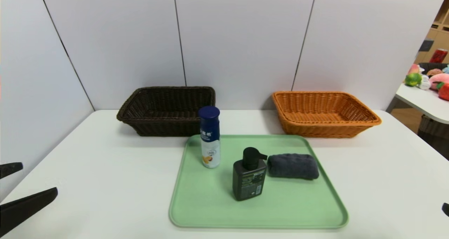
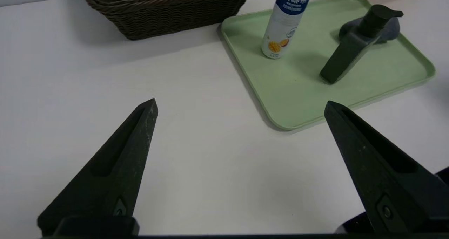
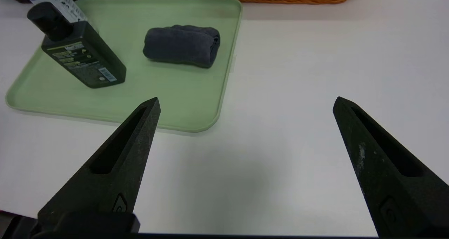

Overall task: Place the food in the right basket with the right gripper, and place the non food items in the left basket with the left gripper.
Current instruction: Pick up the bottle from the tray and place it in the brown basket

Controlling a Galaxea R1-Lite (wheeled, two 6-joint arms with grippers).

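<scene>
The sorting appears to be at its starting point: three things are on the green tray (image 1: 200, 216), and both baskets look bare inside. Behind the tray's left end is the dark brown basket (image 1: 168, 127), and behind its right end the orange basket (image 1: 315, 128). The blue-and-white bottle (image 1: 210, 141) stands upright at the tray's far left, its cap showing in front of the brown basket. The black pump bottle (image 1: 249, 183) stands near the tray's middle, and the rolled dark towel (image 1: 293, 166) lies toward the tray's right side. The left gripper (image 2: 240, 106) is off the tray's left side, spread wide with nothing between its fingers; the right gripper (image 3: 247, 104) is released too, wide apart and holding nothing, off the tray's right side. The next move is probably a first pick. The blue-and-white bottle has fruit printed on it and is likely a drink, so it would count as food and call for the right gripper, which would need to reach across the tray past the pump bottle, grip the bottle's upright body and carry it to the orange basket. The pump bottle and the towel look like the non-food items, both for the left gripper and the brown basket.
</scene>
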